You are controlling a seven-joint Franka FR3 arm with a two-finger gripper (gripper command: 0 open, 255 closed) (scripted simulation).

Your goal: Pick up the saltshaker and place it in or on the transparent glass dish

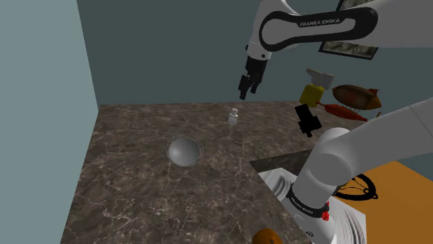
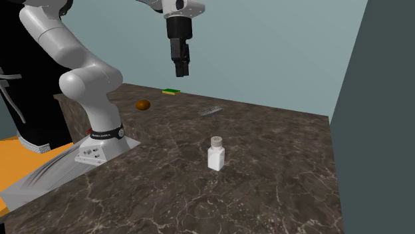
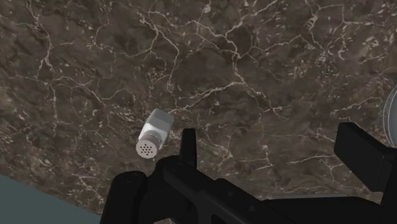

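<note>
A small white saltshaker with a perforated grey cap stands upright on the dark marble counter. It also appears near the counter's middle and from above. The transparent glass dish sits a short way from it, toward the shoulder view's lower left. Its faint outline lies beyond the shaker, and its rim shows beside one finger. My black gripper hangs well above the counter, open and holding nothing. Seen from the hand, the saltshaker lies just outside one of the fingers.
A brown round object and a green-and-yellow sponge lie near the counter's far side by the arm's base. Teal walls border the counter. Yellow and brown items sit beyond the arm.
</note>
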